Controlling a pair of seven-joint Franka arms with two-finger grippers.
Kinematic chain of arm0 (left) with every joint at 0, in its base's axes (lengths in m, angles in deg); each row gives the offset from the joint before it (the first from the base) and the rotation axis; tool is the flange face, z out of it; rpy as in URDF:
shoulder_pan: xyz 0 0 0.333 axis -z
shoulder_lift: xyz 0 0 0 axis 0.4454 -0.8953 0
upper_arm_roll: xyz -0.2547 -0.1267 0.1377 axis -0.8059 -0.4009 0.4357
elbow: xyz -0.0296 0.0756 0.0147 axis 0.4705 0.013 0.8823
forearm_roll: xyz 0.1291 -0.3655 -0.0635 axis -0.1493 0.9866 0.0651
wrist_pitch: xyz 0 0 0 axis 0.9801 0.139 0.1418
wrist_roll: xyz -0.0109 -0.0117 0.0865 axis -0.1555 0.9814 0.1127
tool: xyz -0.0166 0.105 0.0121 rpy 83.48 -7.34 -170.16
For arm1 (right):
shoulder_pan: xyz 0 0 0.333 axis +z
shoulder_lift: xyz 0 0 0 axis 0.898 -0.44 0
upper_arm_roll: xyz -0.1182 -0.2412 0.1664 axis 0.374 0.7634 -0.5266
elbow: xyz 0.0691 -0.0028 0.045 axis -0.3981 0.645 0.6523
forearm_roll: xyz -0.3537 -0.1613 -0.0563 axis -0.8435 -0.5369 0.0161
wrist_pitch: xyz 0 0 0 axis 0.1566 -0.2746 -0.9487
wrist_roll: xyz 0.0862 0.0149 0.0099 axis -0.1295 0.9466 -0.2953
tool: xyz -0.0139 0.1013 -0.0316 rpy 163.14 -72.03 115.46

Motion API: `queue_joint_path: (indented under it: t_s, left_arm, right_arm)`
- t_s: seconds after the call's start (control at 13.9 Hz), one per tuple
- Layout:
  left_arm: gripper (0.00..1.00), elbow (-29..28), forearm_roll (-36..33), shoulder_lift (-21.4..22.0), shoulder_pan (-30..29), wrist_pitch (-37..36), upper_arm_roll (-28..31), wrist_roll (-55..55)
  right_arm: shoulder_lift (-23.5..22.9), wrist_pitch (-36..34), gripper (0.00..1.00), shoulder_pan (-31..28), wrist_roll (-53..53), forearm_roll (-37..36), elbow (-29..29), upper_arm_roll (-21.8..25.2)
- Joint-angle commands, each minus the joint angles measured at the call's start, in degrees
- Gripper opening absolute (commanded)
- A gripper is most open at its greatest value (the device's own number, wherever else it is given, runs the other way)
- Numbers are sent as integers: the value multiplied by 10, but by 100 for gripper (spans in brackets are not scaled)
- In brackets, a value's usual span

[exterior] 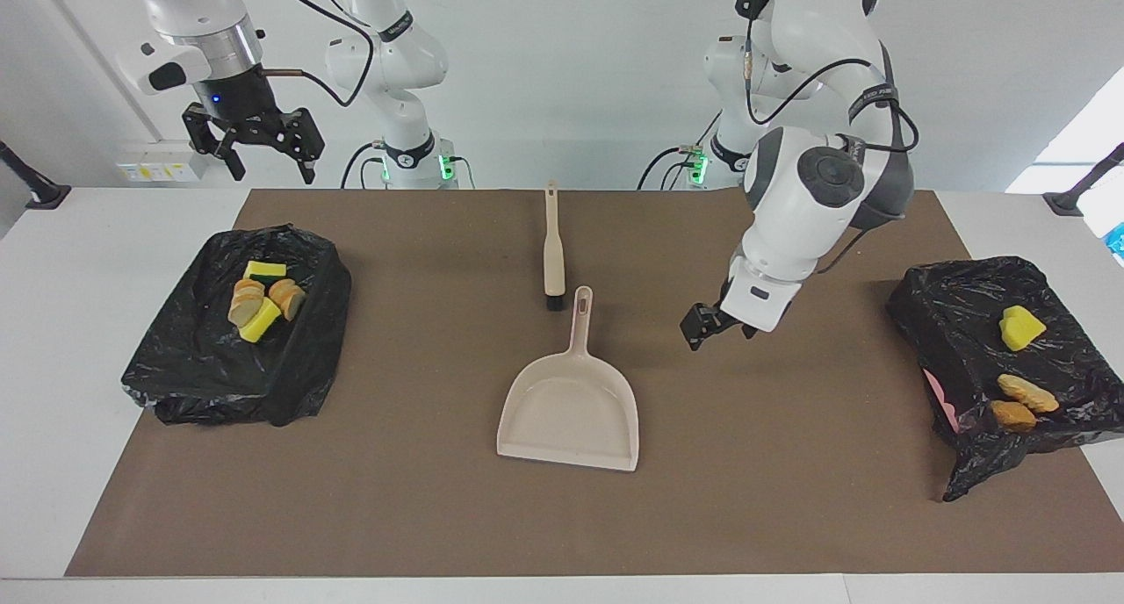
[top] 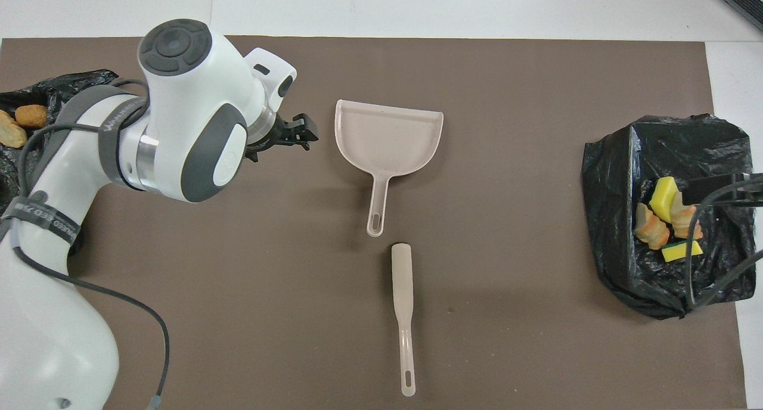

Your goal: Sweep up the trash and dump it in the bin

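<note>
Driving this remotely, so here's my read. The trash (exterior: 262, 298) is sitting in two black-bagged bins: a pile of yellow sponge chunks and bread-like pieces in the bin (exterior: 237, 327) at the right arm's end of the bench (exterior: 88, 341), and a yellow chunk plus two orange-brown bits in the other bin (exterior: 1010, 358) at the left arm's end. Nothing loose on the brown mat (exterior: 395, 499) that I can see.

The scraps look light and squishy, probably the kind that roll if swept hard, so I'd go gentle. The dustpan (exterior: 569, 406) and brush (exterior: 553, 251) look like stiff, light plastic. I'd grab both by the handles.

Left pincer (exterior: 716, 323) hovers low over the mat beside the dustpan, holding nothing, set wide open. Right pincer (exterior: 263, 147) waits up high, fingers spread, empty.
</note>
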Motion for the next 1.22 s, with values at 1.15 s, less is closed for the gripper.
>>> queue_joint_path:
  t_s: [1.15]
  left_arm:
    - [100, -95, -48, 209, -159, -153, -3, 348]
  right_arm:
    - [0, -16, 100, 0, -13, -1, -8, 3]
